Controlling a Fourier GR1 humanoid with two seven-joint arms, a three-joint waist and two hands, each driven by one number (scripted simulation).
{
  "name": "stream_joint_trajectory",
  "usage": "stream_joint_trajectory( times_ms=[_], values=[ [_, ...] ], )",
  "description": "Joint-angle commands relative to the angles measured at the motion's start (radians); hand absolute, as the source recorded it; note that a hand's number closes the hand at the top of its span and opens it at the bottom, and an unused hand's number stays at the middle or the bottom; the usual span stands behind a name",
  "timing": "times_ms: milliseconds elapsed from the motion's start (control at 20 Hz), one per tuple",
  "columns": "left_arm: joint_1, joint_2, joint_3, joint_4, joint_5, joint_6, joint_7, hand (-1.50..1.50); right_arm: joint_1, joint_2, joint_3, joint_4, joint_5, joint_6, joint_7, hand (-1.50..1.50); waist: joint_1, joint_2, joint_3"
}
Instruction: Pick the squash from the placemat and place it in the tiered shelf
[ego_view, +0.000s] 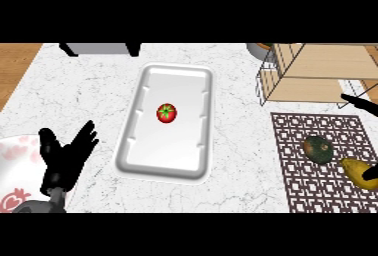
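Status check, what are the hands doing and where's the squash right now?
Left robot hand open, resting at lower left. Right robot hand barely in view, fingers unclear. Squash on placemat beside yellow item, not gripped. Tiered shelf beyond.

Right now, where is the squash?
In the head view the squash lies at the right, on the patterned placemat, just up and left of a yellow item and below the tiered shelf.

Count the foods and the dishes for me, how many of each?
Foods: 3, namely the small red tomato, the dark green round squash and the yellow squash.
Dishes: 2, namely the long white tray and the white plate with pink flowers.
Total: 5
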Motion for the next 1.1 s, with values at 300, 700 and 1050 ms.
stream_joint_trajectory(
  times_ms=[300,700,1050],
  values=[
    [-0.081,-0.045,0.067,0.061,-0.053,-0.015,0.017,0.00,0.037,0.072,-0.036,-0.036,0.160,-0.028,0.093,-1.50,-0.003,0.002,0.000],
    [0.050,-0.084,0.089,0.048,-0.087,-0.077,-0.064,0.00,0.129,0.182,-0.041,-0.102,0.280,-0.091,0.078,-1.50,-0.002,0.001,0.000],
    [-0.070,-0.078,0.181,0.161,-0.081,-0.146,-0.036,0.00,0.052,0.254,-0.050,0.002,0.405,-0.115,0.086,-1.50,0.000,0.003,0.000]
  ],
)
